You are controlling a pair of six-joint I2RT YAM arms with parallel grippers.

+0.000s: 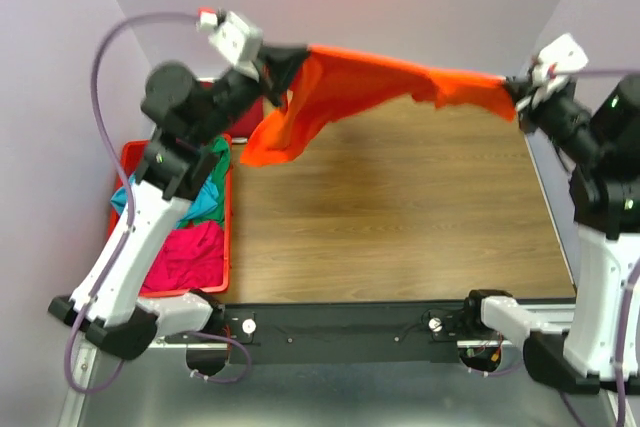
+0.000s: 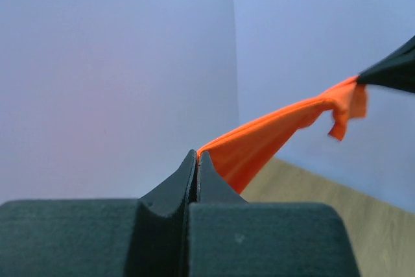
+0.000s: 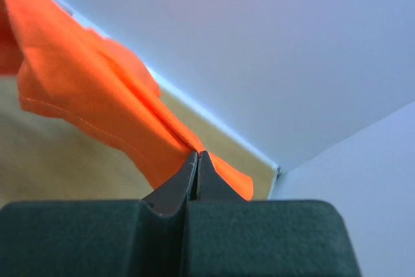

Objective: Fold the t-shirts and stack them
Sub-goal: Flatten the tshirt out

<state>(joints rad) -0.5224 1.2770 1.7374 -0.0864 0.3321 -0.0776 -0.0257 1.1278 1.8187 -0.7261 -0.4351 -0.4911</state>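
Observation:
A bright orange t-shirt point(image 1: 345, 92) hangs stretched in the air above the far half of the wooden table point(image 1: 400, 217). My left gripper point(image 1: 283, 65) is shut on its left end; in the left wrist view the cloth point(image 2: 259, 144) leaves the closed fingertips point(image 2: 196, 157). My right gripper point(image 1: 515, 95) is shut on its right end; in the right wrist view the cloth point(image 3: 97, 108) runs from the closed tips point(image 3: 196, 156). The shirt's lower left corner droops toward the table. Teal point(image 1: 200, 205), magenta point(image 1: 190, 255) and green point(image 1: 218, 159) t-shirts lie bunched in the crate.
A red plastic crate point(image 1: 228, 247) stands left of the table, under my left arm. Lilac walls close in the back and both sides. A black rail point(image 1: 350, 332) with the arm bases runs along the near edge.

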